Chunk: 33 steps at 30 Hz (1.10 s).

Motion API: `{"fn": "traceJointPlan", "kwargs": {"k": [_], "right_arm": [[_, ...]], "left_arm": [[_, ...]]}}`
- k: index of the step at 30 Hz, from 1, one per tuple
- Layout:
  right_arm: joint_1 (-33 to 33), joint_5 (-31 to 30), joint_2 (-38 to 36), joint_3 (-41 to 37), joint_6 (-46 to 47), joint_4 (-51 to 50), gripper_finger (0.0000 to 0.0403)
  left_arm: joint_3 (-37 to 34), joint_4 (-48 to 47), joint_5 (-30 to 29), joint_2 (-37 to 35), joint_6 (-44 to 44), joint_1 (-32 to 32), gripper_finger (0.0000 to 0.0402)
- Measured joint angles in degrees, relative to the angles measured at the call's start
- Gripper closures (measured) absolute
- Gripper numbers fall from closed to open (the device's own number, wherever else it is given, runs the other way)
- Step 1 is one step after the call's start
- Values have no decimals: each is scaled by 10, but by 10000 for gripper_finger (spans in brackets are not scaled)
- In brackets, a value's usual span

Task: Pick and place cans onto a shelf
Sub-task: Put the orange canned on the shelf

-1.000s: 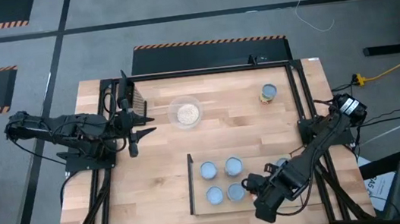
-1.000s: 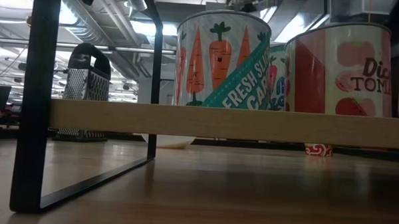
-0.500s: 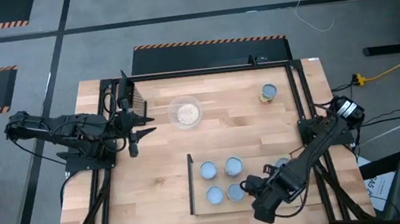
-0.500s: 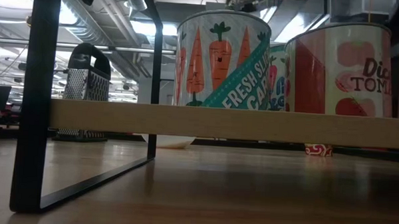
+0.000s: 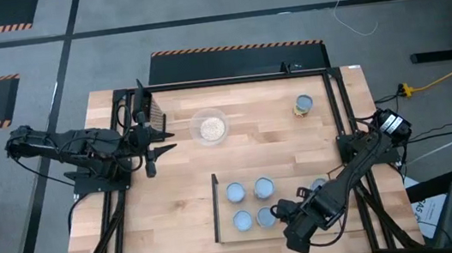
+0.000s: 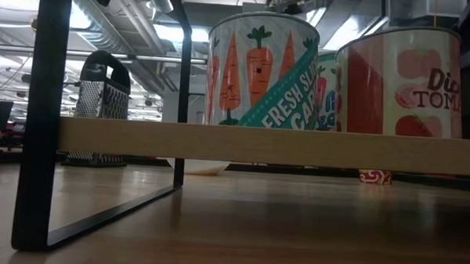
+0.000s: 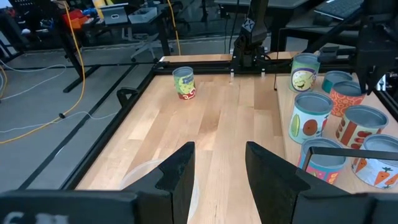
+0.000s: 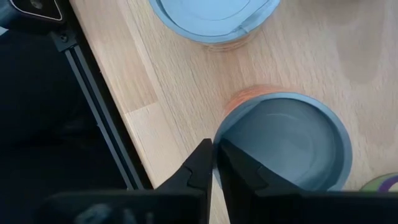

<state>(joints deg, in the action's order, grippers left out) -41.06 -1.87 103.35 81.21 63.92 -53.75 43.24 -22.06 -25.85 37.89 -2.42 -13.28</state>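
I have the right gripper (image 5: 282,212) low over the near right part of the flat light-wood shelf with its thin dark edge (image 5: 216,207). It sits just beside the small metal cans with pale blue-silver tops (image 5: 251,205), which are grouped in a tight block so the rest of the panel stays free for more. In the right wrist view its two dark fingers (image 8: 200,167) are almost together with a can's rim between them. Their tips lie against the rim of the orange-sided can (image 8: 283,145), near the table's dark rail. I read that as a can already set down and the fingers still on either side of its rim, not around the whole can (the fingers are too close together to span a can).

One more can, the one with a green-and-red label (image 5: 303,105), stands alone at the far right of the wooden table (image 5: 180,175), well apart from the shelf. I judge it the next to fetch.

The left gripper (image 7: 219,163) waits at the left side of the table with its fingers spread and nothing between them, pointed down the table toward the lone can. A clear round bowl (image 5: 210,127) and a metal grater (image 5: 149,112) sit near it, out of the working path.
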Motion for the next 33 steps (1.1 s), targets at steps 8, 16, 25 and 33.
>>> {"fn": "traceJointPlan", "kwargs": {"k": [8, 16, 25, 33], "right_arm": [[0, 0, 0, 0, 0, 4, 368], [0, 0, 1, 0, 0, 15, 367], [0, 0, 1, 0, 1, 20, 320], [0, 0, 1, 0, 1, 19, 315]], "left_arm": [[0, 0, 0, 0, 0, 0, 266], [0, 0, 0, 0, 0, 0, 266], [0, 0, 0, 0, 0, 0, 266], [0, 0, 0, 0, 0, 0, 266]]}}
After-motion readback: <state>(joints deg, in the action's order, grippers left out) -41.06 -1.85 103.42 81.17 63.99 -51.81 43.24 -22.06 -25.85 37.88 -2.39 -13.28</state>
